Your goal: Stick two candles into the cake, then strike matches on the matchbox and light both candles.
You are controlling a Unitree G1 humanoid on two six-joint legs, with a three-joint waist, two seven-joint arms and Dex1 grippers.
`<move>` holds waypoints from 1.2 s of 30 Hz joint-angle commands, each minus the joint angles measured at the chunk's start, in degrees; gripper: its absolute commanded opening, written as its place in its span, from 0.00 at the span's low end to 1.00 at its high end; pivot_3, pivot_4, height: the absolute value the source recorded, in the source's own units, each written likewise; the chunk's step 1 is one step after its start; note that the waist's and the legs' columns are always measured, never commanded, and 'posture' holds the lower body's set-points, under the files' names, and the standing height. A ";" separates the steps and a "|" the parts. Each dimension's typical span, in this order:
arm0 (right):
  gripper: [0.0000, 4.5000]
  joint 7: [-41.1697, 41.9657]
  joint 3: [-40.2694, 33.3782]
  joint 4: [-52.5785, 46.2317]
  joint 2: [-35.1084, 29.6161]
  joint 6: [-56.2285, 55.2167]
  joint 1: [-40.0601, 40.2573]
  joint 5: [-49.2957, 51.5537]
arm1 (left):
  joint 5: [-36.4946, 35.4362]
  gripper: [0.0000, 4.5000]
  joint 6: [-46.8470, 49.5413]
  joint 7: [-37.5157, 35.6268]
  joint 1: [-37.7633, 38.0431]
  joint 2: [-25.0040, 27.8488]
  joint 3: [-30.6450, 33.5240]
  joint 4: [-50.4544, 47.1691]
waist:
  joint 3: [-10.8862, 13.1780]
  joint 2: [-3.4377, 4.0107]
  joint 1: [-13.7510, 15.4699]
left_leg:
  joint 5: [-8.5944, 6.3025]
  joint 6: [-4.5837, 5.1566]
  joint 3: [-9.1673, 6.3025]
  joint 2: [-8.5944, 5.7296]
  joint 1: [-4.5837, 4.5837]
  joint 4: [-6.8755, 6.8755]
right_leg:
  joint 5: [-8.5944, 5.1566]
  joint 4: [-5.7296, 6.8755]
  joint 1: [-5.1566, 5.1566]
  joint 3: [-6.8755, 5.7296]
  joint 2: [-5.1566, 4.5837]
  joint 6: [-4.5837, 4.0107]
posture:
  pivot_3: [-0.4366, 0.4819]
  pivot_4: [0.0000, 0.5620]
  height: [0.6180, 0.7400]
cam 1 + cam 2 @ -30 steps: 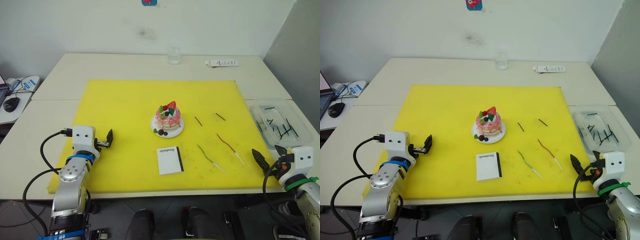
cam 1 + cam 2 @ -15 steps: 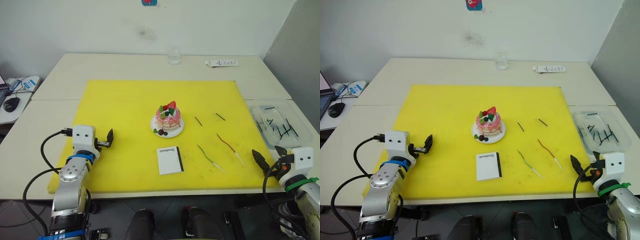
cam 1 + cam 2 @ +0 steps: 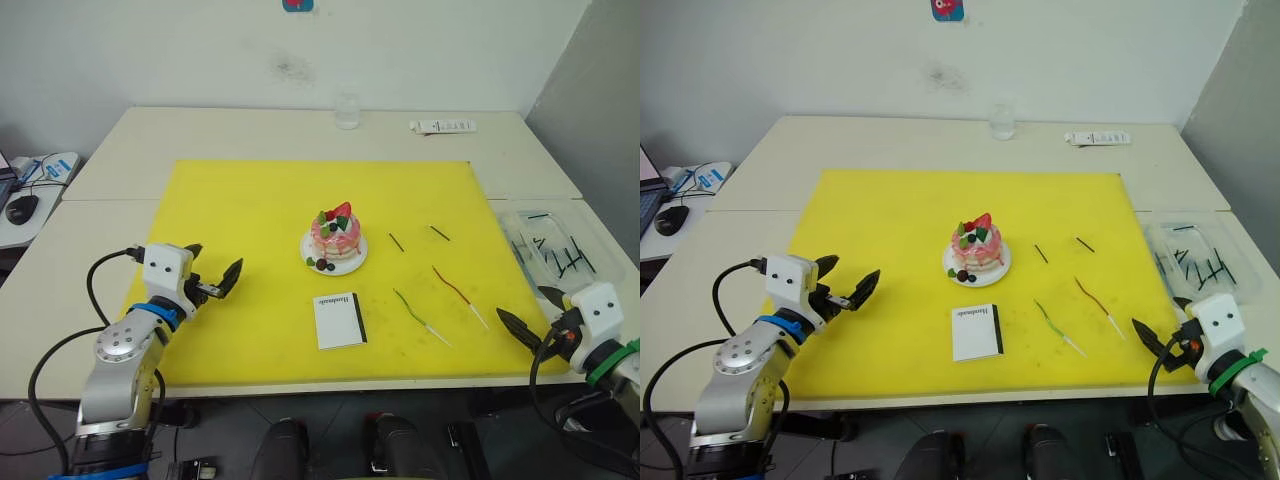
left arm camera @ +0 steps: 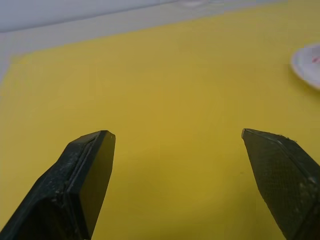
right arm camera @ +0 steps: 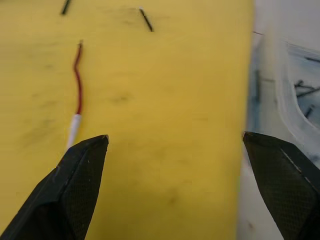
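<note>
Both arms swung inward, jaws spread, nothing held yet.

Left gripper (image 3: pixel 215 281) now aimed toward cake (image 3: pixel 335 240) at mat centre; right gripper (image 3: pixel 527 315) nearer red candle (image 3: pixel 455 289) at 4 o'clock. Probably opening the candle pickup.

The pink-frosted cake (image 3: pixel 336 238) sits on its white plate, topped with a strawberry and berries. The white matchbox (image 3: pixel 340 320) lies flat just in front of it. To its right lie the green candle (image 3: pixel 419 316) and dark red candle (image 3: pixel 460 295), apart, with two short dark matches (image 3: pixel 397 242) beyond them.
</note>
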 commanded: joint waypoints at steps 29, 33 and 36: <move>0.99 0.38 18.90 -2.70 -11.56 42.56 -29.39 9.80 | -10.45 1.00 6.64 -24.64 -12.50 4.39 -22.39 -19.18 | 0.01 -0.04 0.06 | 0.01 0.02 -0.08 -0.09 -0.08 0.03 | -0.03 -0.07 0.03 0.05 0.32 0.04 | 0.48 0.27 1.00; 0.86 -0.66 20.87 -0.66 -9.87 41.60 -30.64 7.86 | -10.21 1.00 6.12 -23.88 -11.83 3.98 -21.77 -19.70 | 0.01 -0.04 0.06 | 0.01 0.02 -0.07 -0.07 -0.09 0.02 | 0.12 -0.07 0.01 0.07 0.36 0.28 | 0.48 0.27 1.00; 0.65 -0.58 22.15 0.80 -9.47 41.39 -31.92 6.54 | -10.50 1.00 6.52 -22.55 -11.95 3.29 -21.34 -19.87 | 0.01 -0.04 0.05 | 0.01 0.02 -0.09 -0.05 -0.08 0.02 | 0.12 -0.05 0.01 0.07 0.39 0.28 | 0.48 0.27 1.00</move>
